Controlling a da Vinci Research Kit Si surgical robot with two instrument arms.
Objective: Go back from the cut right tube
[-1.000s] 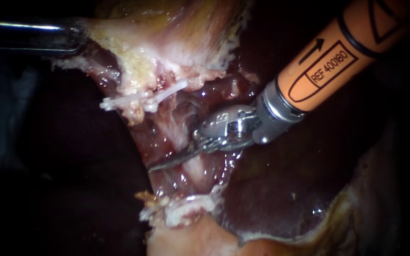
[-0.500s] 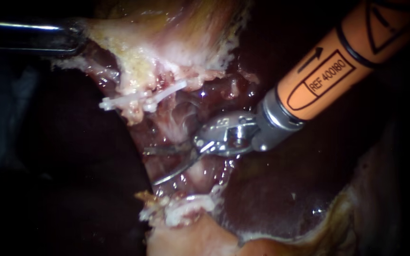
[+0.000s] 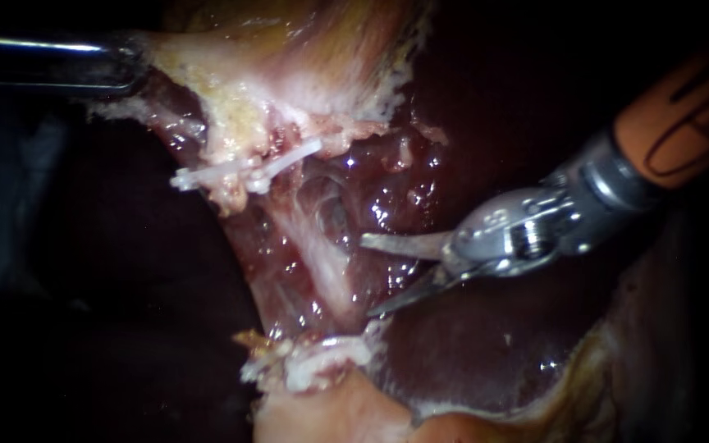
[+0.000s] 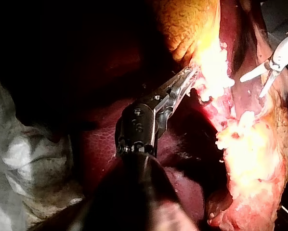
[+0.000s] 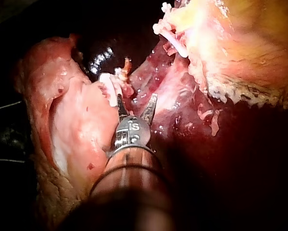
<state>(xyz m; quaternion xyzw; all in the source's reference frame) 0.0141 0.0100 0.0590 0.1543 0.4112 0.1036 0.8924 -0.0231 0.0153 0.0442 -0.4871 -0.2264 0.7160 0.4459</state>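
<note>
There are two instruments, one pale tube (image 3: 313, 254), and two groups of white clips. The upper clips (image 3: 244, 172) look like two lying end to end. The lower clips (image 3: 326, 354) are a lump I cannot count.

Everything rests on the dark red, wet liver (image 3: 486, 344). The yellowish gallbladder (image 3: 305, 49) is at its far edge, and pale fatty tissue lies along its near edge. Around the liver the room is black. In the left wrist view a whitish cloth (image 4: 35, 159) lies beside the left instrument's shaft.

The right instrument (image 3: 367, 277) ends in two thin blades. They stand well apart and hold nothing. They hang over the liver just beside the tube, and I cannot tell whether the upper tip touches it. The right wrist view (image 5: 137, 106) and the left wrist view (image 4: 254, 85) show the same gap.

The left instrument (image 4: 185, 79) has its jaws closed on a fold of pale tissue (image 4: 209, 67) at the gallbladder's edge. In the endoscope view only its dark shaft shows.

The tube runs between the upper and lower clips, at the liver's left edge. I cannot make out a cut in it.
</note>
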